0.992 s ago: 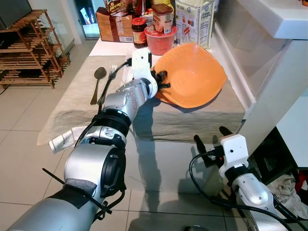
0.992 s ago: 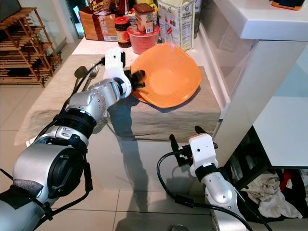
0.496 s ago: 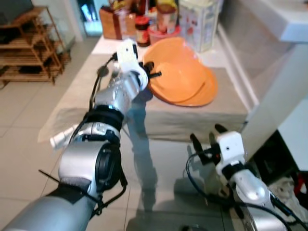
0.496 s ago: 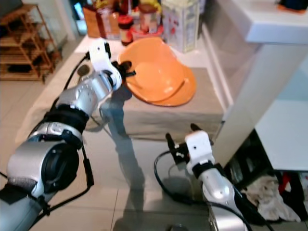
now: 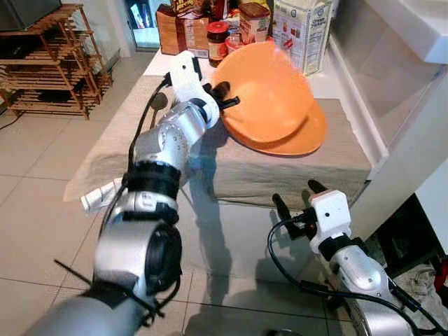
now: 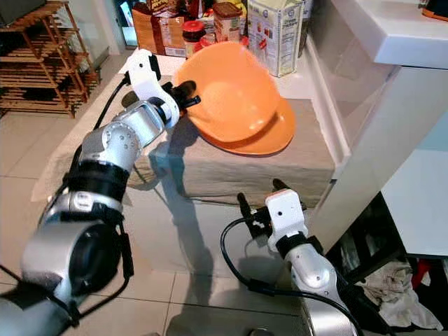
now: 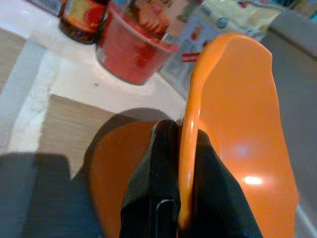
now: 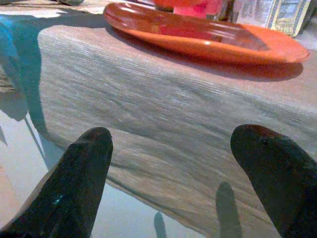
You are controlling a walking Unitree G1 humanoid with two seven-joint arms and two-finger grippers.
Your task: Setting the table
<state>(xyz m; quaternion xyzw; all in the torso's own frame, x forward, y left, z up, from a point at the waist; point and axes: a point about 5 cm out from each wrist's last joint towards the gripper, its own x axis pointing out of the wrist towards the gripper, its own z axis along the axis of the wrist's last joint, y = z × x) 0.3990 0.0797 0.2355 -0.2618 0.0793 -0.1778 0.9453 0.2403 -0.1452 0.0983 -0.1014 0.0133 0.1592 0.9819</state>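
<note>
In the left eye view, the left gripper [image 5: 222,96] reached over the table and clamped the rim of an orange bowl [image 5: 262,94], holding it tilted above an orange plate [image 5: 301,136] that lay on the beige tablecloth [image 5: 280,175]. A spoon [image 5: 159,103] lay on the cloth behind the arm, and jars and a carton [image 5: 302,26] stood at the far end. The right gripper [image 5: 299,203] hovered low before the table's near edge, fingers spread, holding nothing.

In the left wrist view, both black fingers [image 7: 158,173] pinched the bowl's rim [image 7: 190,134]; a red tub [image 7: 130,54] stood beyond.

In the right wrist view, the parted fingertips [image 8: 81,173] faced the draped cloth, the plate [image 8: 208,42] resting above.
</note>
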